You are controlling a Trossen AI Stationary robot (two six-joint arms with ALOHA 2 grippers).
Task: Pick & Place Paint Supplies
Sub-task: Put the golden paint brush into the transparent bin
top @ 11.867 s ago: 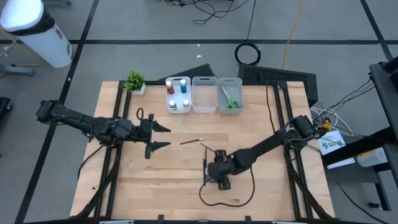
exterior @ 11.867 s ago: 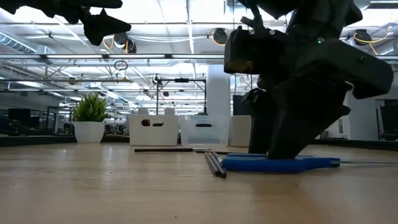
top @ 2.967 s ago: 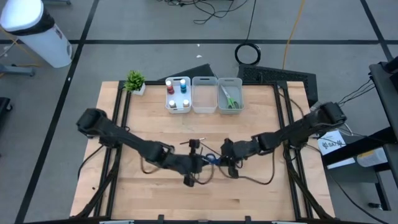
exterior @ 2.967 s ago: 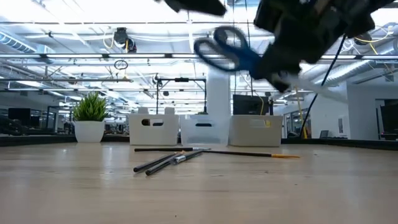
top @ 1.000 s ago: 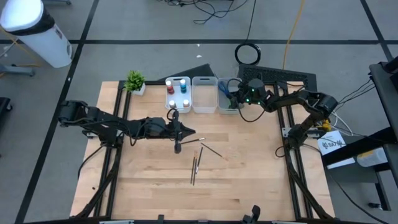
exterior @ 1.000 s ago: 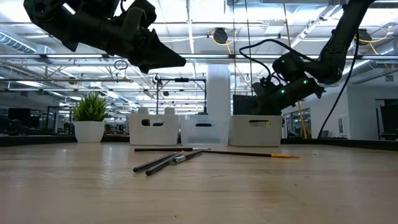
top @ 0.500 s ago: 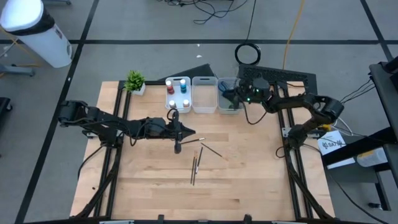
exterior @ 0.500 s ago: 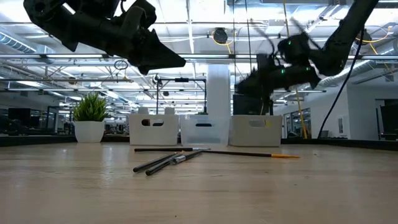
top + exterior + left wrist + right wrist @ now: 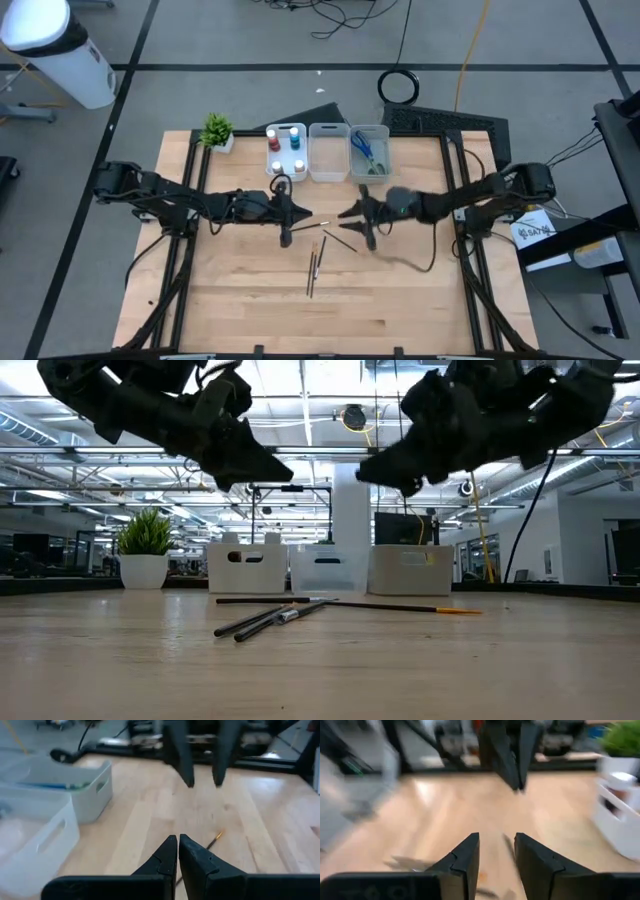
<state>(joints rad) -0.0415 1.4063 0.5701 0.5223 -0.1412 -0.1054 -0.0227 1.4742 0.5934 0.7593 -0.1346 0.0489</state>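
Wooden worktop (image 9: 230,290), both arms over its middle, tips facing each other. Left gripper (image 9: 305,212) clenched on nothing, hanging above the wood. Right gripper (image 9: 347,212) just opposite, jaws parted, nothing between them. Dark brushes (image 9: 312,272) lie loose on the wood below and between the two (one thin brush (image 9: 338,241) angled near the right gripper). Scissors (image 9: 366,152), blue handles among them, sit in the right bin (image 9: 384,134). Paint bottles (image 9: 286,152) stand in the left bin (image 9: 287,177); middle bin (image 9: 329,176) between them. Potted plant (image 9: 217,131) at the far left corner.
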